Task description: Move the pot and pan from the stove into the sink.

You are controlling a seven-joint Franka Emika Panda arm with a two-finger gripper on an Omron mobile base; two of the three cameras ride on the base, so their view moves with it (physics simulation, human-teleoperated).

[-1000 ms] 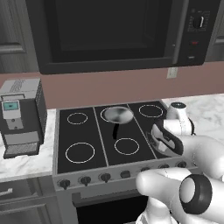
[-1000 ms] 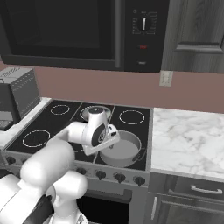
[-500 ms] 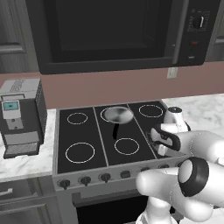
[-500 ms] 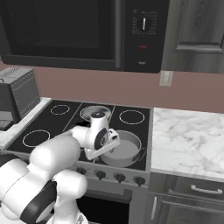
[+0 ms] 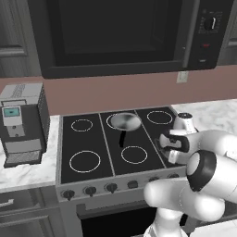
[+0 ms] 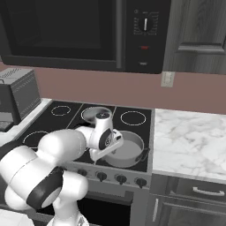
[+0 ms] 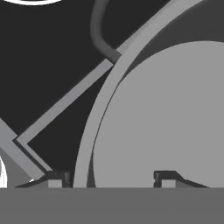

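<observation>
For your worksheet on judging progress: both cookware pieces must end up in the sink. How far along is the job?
Done: nothing; the pan and the pot both sit on the stove. In hand: the gripper straddles the pot's rim, one fingertip outside, one inside. Left: grip, carry the pot, then the pan.

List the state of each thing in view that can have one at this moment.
pot: upright on the stove's front right burner, empty, rim between the finger tips.
pan: upright on the back middle burner, empty, untouched.
gripper: straddling the pot's wall, one finger tip outside, one inside; grip not certain.
stove: no burner glowing.
microwave: door shut.
</observation>
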